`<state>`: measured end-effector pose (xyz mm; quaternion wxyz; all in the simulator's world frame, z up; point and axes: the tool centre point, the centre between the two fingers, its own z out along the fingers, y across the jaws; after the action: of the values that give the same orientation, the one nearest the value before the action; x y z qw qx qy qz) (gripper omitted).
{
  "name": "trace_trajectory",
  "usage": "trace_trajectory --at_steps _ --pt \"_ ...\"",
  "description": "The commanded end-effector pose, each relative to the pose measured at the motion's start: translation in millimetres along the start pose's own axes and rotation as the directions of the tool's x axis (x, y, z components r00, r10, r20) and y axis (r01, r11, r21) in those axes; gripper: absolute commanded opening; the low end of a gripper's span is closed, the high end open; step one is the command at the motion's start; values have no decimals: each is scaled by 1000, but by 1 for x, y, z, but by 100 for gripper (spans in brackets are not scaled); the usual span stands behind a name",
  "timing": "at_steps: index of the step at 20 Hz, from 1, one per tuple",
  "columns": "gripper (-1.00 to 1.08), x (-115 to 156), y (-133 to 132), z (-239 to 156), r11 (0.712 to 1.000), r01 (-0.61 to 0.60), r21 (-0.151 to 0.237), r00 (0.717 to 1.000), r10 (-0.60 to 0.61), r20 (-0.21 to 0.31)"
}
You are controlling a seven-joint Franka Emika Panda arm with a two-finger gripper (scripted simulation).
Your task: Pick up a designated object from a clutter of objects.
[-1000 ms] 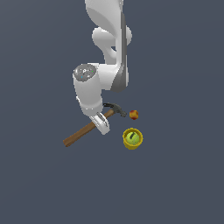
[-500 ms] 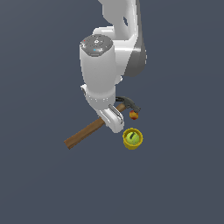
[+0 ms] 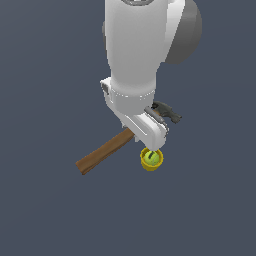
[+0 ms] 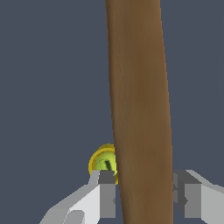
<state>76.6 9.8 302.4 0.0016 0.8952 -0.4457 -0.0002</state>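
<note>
The designated object, a claw hammer with a brown wooden handle (image 3: 104, 153) and a dark metal head (image 3: 167, 112), is held slantwise under my arm. In the wrist view its handle (image 4: 140, 109) runs between my two fingers, and both pads (image 4: 107, 192) press against its sides. My gripper (image 4: 144, 192) is shut on the handle, near the head end (image 3: 146, 132). Right beside the gripper sits the yellow cup (image 3: 151, 159) with the green ball, which also peeks out behind the handle (image 4: 103, 162). The small round fruit is hidden behind my arm.
Everything but the hammer rests on a plain dark blue-grey floor (image 3: 50, 210). My bulky white arm (image 3: 137, 45) fills the upper middle of the exterior view and covers the ground behind the hammer's head.
My arm has grown much larger in the exterior view and now hides the fruit. The hand has settled down over the hammer's handle; the hammer has shifted, and the cup has stayed in place.
</note>
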Motion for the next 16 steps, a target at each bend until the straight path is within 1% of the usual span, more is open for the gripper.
trace_trajectory --at_steps 1,9,16 --pt "-100 -2 -13 -19 1000 -1 2 1000 1 -1" --pt "-100 -6 -46 -63 1000 0 3 1000 0 0" --pt "-100 -7 -63 -85 1000 0 3 1000 0 1"
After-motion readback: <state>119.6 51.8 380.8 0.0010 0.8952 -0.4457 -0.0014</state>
